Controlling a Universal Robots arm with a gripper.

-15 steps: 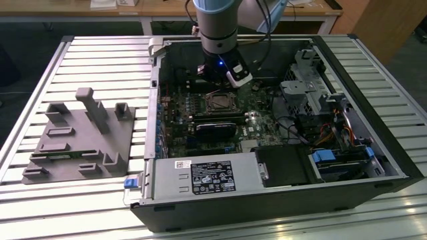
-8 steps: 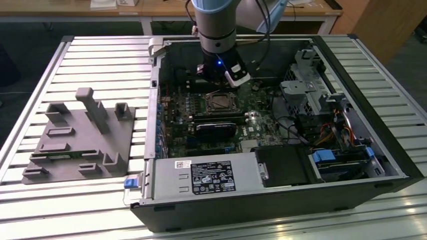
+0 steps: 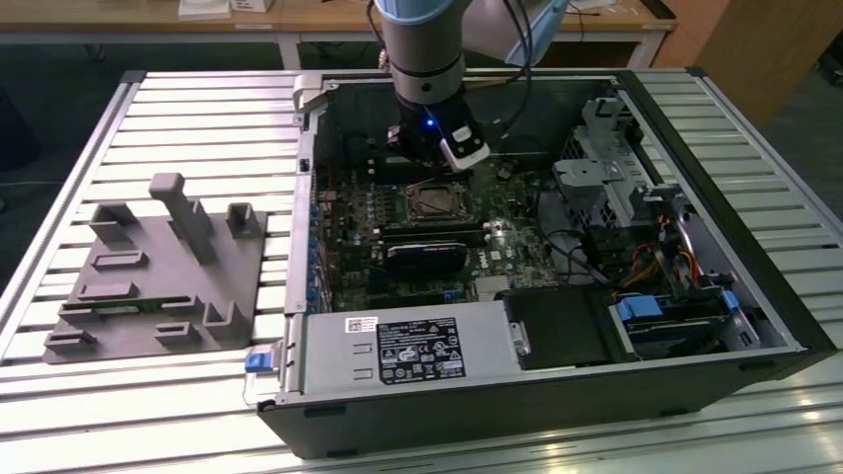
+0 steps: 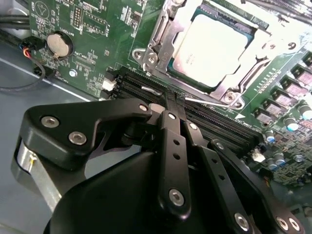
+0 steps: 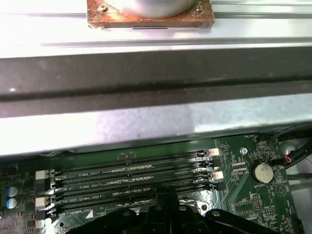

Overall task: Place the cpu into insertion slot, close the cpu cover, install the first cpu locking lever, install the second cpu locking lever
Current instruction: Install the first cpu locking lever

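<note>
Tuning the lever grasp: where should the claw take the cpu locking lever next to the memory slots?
Likely the straight bare run of the locking lever: the thin rod lies low between the cpu cover edge and the memory slots. Come from above, claw closing across the rod; sideways looks blocked.

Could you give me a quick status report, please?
Gripper shut, empty, by the memory slots. Cpu seated, cpu cover down over it. Nothing blocking.
</note>
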